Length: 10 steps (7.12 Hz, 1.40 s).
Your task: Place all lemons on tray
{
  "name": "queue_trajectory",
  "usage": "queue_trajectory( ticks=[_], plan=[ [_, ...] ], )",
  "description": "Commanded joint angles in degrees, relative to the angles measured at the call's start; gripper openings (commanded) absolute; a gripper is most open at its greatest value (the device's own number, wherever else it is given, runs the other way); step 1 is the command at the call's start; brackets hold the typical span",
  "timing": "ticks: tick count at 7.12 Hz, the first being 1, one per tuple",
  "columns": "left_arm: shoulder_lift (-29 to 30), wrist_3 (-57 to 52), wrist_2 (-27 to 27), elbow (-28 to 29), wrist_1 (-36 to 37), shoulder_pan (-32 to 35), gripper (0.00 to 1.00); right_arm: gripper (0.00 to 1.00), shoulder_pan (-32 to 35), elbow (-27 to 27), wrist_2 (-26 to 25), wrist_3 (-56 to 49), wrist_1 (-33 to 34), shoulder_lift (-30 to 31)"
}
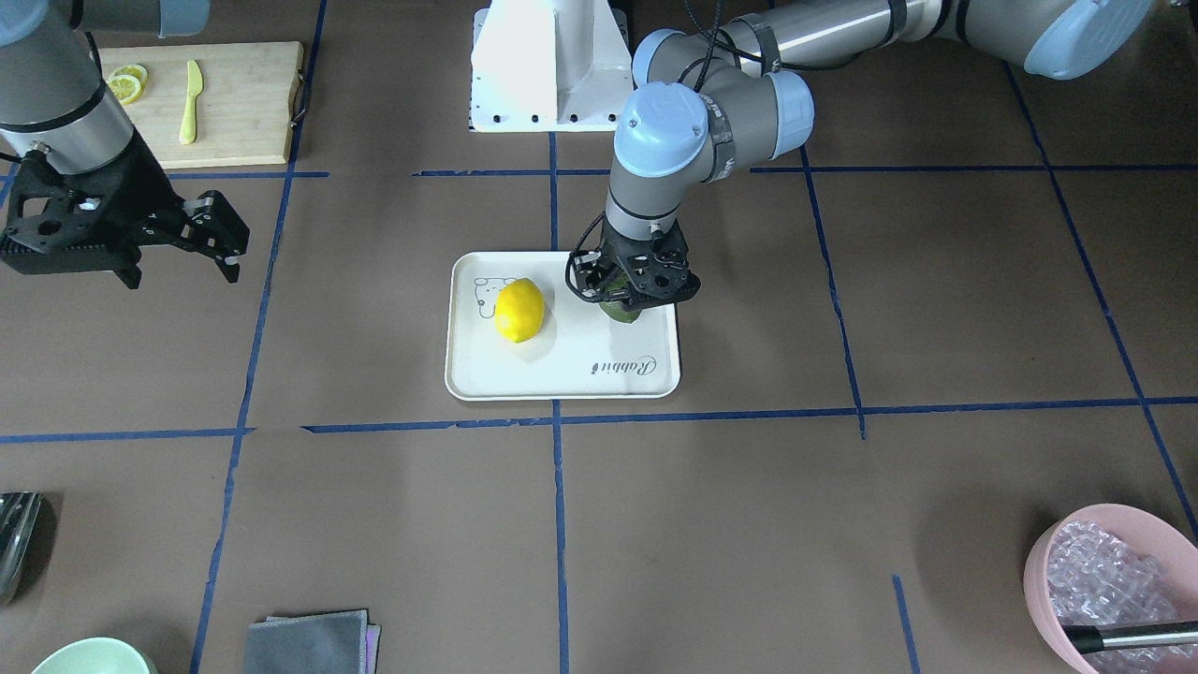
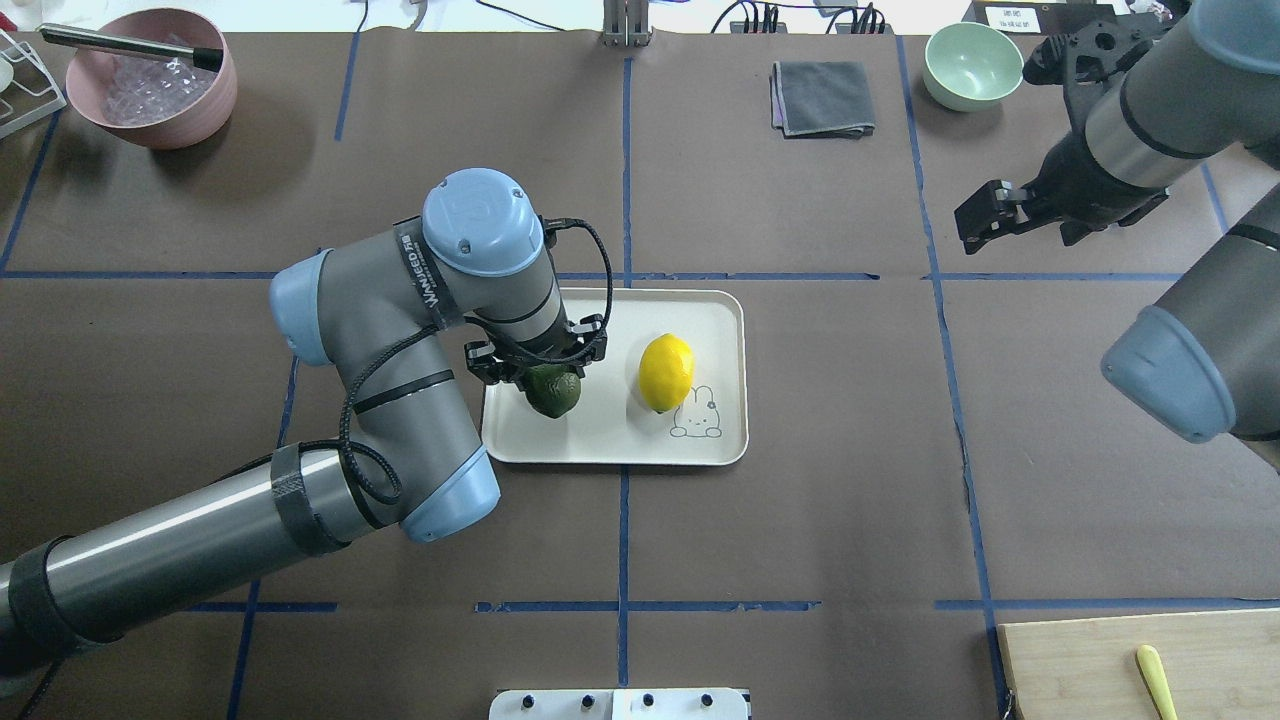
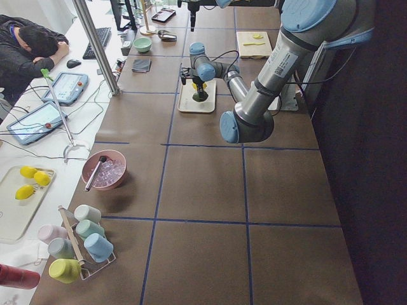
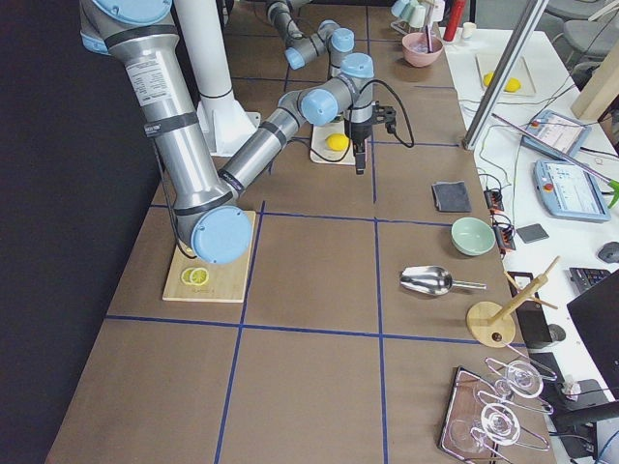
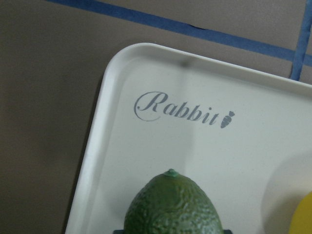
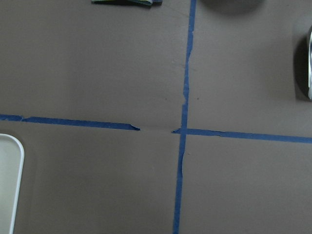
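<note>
The cream-white tray (image 1: 562, 374) lies near the table's middle. The bright yellow lemon (image 1: 519, 310) rests on it beside the animal drawing; it also shows in the overhead view (image 2: 666, 372). My left gripper (image 1: 629, 304) points down over the tray's other half and is shut on the dark green lemon (image 2: 555, 391), which sits at or just above the tray surface. The left wrist view shows the green lemon (image 5: 170, 207) close to the "Rabbit" script. My right gripper (image 1: 180, 271) is open and empty, held above the bare table away from the tray.
A wooden cutting board (image 1: 243, 103) with lemon slices (image 1: 126, 82) and a yellow knife (image 1: 191, 101) lies near the robot's right side. A pink bowl (image 1: 1104, 580), a green bowl (image 2: 972, 65) and a grey cloth (image 2: 822, 97) stand along the far edge.
</note>
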<state>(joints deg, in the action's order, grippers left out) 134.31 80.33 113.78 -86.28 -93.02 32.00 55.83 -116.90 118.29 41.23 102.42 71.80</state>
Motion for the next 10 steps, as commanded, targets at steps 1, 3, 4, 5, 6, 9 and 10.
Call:
queue_trajectory(
  ticks=[1,3,4,5,6,9,10],
  plan=[
    [2.2,-0.3,-0.1,3.5,-0.1,-0.1,0.23,1.0,2.4,-1.5,0.4,-6.0,-0.3,5.3],
    [1.8,-0.8,-0.2,3.0,0.1,0.0,1.0,1.0,6.4,-1.7,3.9,-11.6,-0.4,8.7],
    [1.9,-0.9,-0.1,1.7,0.9,0.7,1.0,1.0,8.2,-1.7,5.1,-15.5,-0.4,11.0],
    [1.7,-3.1,0.6,-0.4,4.3,2.9,1.0,1.0,9.9,-1.5,5.0,-20.2,-0.4,14.1],
    [0.6,-8.5,0.6,-5.3,11.4,4.0,1.0,1.0,11.3,-1.0,4.9,-23.9,-0.7,16.8],
    [-11.9,-24.0,4.6,-21.3,20.3,12.1,1.0,1.0,14.8,8.4,8.8,-24.6,-21.9,27.1],
    [-16.6,-31.0,6.0,-24.6,20.6,15.5,1.0,1.0,17.1,15.8,9.7,-25.5,-31.5,28.1]
  ],
)
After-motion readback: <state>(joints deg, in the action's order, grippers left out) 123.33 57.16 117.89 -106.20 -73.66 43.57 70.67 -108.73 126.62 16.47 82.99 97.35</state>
